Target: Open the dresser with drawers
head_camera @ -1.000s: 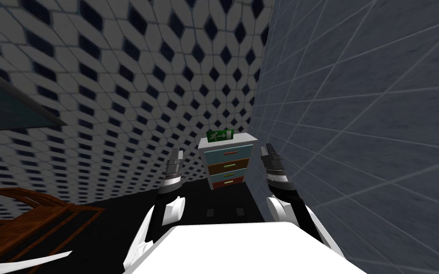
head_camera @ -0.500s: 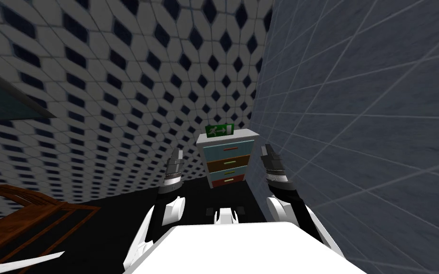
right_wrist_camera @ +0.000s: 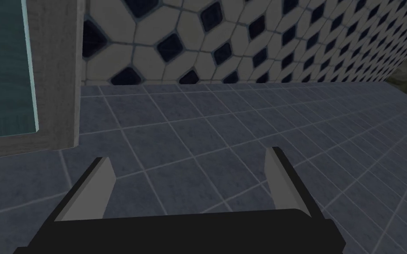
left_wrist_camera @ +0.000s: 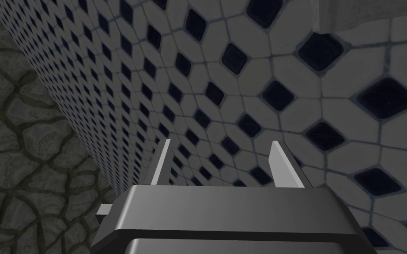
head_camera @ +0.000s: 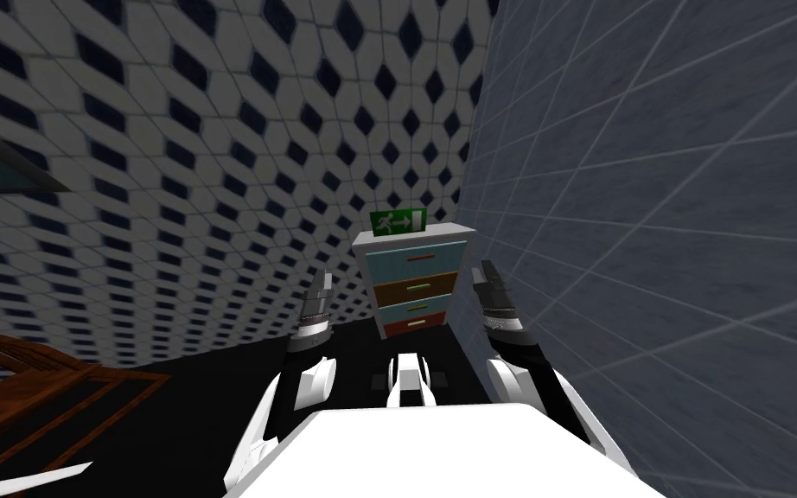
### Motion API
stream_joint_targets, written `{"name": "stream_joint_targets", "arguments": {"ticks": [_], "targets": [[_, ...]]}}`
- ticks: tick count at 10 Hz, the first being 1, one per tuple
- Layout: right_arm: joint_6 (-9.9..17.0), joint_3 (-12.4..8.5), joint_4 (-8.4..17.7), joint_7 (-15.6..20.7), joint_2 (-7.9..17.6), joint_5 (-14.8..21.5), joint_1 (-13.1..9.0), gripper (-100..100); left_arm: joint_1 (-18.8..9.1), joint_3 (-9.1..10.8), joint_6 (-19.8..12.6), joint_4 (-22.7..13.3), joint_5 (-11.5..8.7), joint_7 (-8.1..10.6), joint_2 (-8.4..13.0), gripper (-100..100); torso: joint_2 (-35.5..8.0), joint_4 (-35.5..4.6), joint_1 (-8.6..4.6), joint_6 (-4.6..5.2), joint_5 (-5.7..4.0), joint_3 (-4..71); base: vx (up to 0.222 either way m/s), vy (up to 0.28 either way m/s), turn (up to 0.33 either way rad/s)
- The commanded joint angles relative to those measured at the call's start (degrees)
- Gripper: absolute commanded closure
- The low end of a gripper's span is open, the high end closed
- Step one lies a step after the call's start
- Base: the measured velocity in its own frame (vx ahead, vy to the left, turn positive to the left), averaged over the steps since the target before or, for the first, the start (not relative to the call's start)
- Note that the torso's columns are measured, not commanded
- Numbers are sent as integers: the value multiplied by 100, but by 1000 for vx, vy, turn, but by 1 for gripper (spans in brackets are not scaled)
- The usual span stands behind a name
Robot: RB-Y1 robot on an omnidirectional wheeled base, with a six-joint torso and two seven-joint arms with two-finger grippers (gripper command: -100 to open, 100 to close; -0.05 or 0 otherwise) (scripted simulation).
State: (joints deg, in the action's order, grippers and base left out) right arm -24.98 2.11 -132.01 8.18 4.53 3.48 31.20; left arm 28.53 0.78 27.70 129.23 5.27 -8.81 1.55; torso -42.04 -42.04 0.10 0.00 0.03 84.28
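The dresser stands ahead in the corner of two walls, grey-framed, with teal, brown, teal and red drawer fronts, all closed. A green exit sign rests on its top. My left gripper is raised left of the dresser and short of it, fingers open and empty. My right gripper is raised on the dresser's right, open wide with nothing between its fingers. Beside that gripper, the right wrist view shows the dresser's grey frame and a teal drawer front.
A wall of white tiles with dark diamonds runs along the left. A grey tiled wall closes the right side, close to my right arm. Brown wooden furniture sits low on the left. The floor is black.
I have moved closer to the dresser, which now looks larger and higher in the head view. The wooden furniture has slid toward the lower left edge. Both arms keep their pose.
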Motion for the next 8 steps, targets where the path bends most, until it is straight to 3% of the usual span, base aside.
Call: {"name": "stream_joint_targets", "arguments": {"ticks": [1,8], "targets": [[33,-105,115,337,282,309,-53,-100,0,0,0,0,0,0,0,0,-14,-16,5,0,1,26,36,97,-12],[147,-425,390,1294,708,1216,-200,-100,0,-1,0,0,0,0,-1,0,-23,-24,-3,0,-1,30,31,96,-11]]}}
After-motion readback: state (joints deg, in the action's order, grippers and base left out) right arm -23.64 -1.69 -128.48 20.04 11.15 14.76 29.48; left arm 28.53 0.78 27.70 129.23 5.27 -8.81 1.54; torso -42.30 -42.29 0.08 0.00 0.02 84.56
